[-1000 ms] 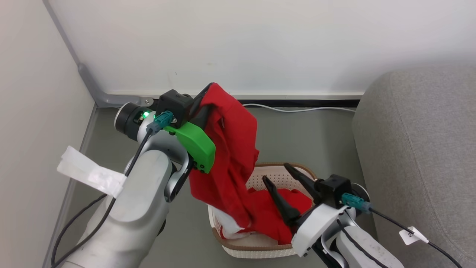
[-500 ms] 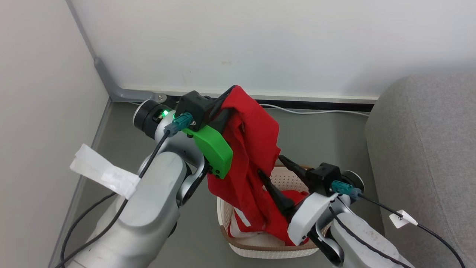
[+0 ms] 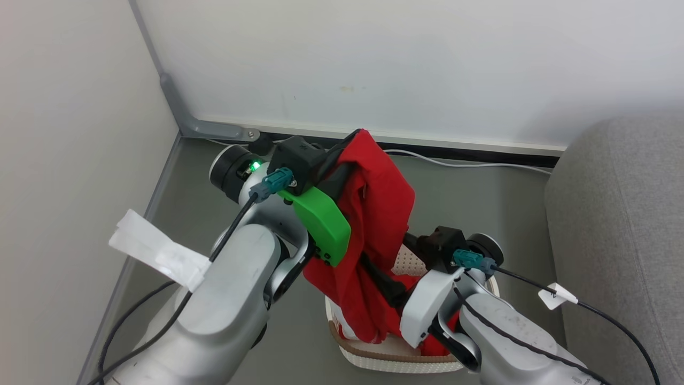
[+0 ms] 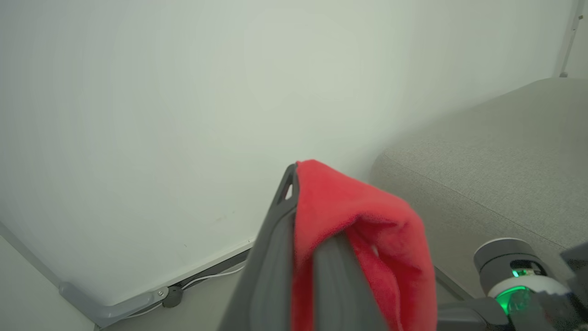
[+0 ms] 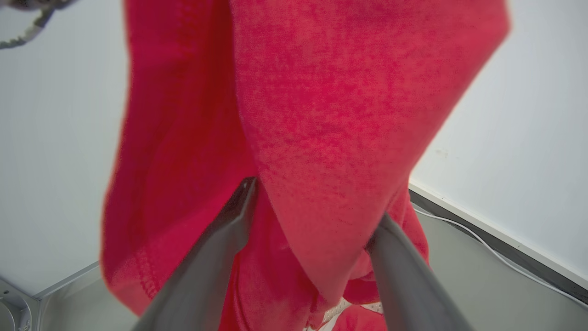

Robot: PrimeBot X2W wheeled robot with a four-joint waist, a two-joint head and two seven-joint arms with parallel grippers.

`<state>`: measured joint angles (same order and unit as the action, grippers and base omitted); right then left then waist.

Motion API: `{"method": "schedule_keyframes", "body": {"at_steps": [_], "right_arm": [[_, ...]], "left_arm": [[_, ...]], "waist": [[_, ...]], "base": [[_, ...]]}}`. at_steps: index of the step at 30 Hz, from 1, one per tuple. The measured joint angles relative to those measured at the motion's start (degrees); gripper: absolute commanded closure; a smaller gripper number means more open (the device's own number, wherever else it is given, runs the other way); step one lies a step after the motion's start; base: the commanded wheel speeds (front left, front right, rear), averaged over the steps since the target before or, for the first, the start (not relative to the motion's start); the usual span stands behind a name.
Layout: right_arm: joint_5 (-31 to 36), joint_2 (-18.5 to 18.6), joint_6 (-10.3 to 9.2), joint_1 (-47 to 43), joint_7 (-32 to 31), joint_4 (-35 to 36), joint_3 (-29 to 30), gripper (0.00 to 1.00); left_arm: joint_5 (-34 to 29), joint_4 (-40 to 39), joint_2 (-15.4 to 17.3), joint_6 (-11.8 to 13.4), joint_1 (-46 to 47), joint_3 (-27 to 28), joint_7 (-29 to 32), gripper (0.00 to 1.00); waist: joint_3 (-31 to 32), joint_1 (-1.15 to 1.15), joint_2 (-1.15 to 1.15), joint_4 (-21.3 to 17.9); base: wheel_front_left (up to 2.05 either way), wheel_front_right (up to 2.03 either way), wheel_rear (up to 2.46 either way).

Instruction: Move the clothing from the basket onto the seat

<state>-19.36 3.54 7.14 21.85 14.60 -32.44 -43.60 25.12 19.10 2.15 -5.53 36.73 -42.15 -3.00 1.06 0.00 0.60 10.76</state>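
Note:
My left gripper [image 3: 354,145] is shut on the top of a bright red garment [image 3: 382,214], which hangs down toward the basket [image 3: 385,355]. In the left wrist view the cloth [image 4: 367,216] drapes over the shut fingers [image 4: 280,239]. My right gripper [image 3: 393,258] is open and raised over the basket, its fingers pushed into the hanging cloth. In the right wrist view the red fabric [image 5: 321,115] falls between the spread fingers [image 5: 220,248]. More red cloth [image 3: 414,282] lies in the basket. The grey sofa seat [image 3: 620,224] stands to the right.
A white wall with a dark baseboard runs behind, and a white cable [image 3: 470,160] lies along it on the grey floor. A grey conduit [image 3: 214,128] sits in the left corner, where a side wall closes in.
The camera has shifted. My left gripper still holds the garment up, and its lower end still hangs over the basket. My right gripper has moved into the hanging cloth.

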Motion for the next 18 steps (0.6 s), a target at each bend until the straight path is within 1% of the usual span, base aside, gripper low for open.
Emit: {"method": "schedule_keyframes", "body": {"at_steps": [2,3,4,5,6,7,12,17,18], "right_arm": [[-0.9,0.0,0.0,0.8,0.0,-0.1,-0.8,0.0],[-1.2,0.0,0.0,1.1,0.0,-0.1,-1.4,0.11],[-1.7,0.0,0.0,1.4,0.0,-0.1,-1.9,0.45],[-2.0,0.0,0.0,1.5,0.0,-0.1,-2.1,0.68],[-2.2,0.0,0.0,1.6,0.0,-0.1,-2.1,0.89],[-2.4,0.0,0.0,1.7,0.0,-0.2,-2.0,1.0],[-3.6,0.0,0.0,1.8,0.0,-0.4,-0.6,1.0],[-5.2,0.0,0.0,1.8,0.0,0.1,2.3,1.0],[-5.4,0.0,0.0,1.8,0.0,0.3,2.9,1.0]], "left_arm": [[0.7,-0.7,0.0,0.0,-0.5,-0.1,0.0,1.0],[1.5,-0.9,0.0,0.1,-0.8,-0.1,0.0,1.0],[1.9,-1.1,0.0,0.2,-1.1,-0.1,0.3,1.0],[2.3,-1.2,0.0,0.3,-1.4,0.0,0.5,1.0],[2.7,-1.3,0.0,0.4,-1.8,0.0,0.5,1.0],[2.9,-1.4,0.0,0.5,-2.1,0.1,0.5,1.0],[3.0,-1.4,0.0,1.8,-3.8,1.4,0.5,1.0],[3.4,-1.4,0.1,3.1,-6.0,2.9,-0.3,1.0],[3.5,-1.4,0.3,3.4,-6.4,3.2,-0.8,0.94]], "waist": [[0.0,0.0,0.0,0.4],[0.0,0.0,0.0,0.6],[0.0,0.0,0.0,0.7],[0.1,0.0,0.0,0.7],[0.1,0.0,0.0,0.7],[0.1,0.0,0.0,0.7],[0.2,0.0,0.0,0.1],[0.4,0.0,0.0,-1.3],[0.4,0.0,0.0,-1.6]], "base": [[0.0,0.0,0.0],[0.0,0.0,0.0],[0.0,0.0,0.0],[0.0,0.0,0.0],[0.0,0.0,0.0],[0.0,0.0,0.0],[0.0,0.0,0.0],[0.0,0.0,0.0],[0.0,0.0,0.0]]}}
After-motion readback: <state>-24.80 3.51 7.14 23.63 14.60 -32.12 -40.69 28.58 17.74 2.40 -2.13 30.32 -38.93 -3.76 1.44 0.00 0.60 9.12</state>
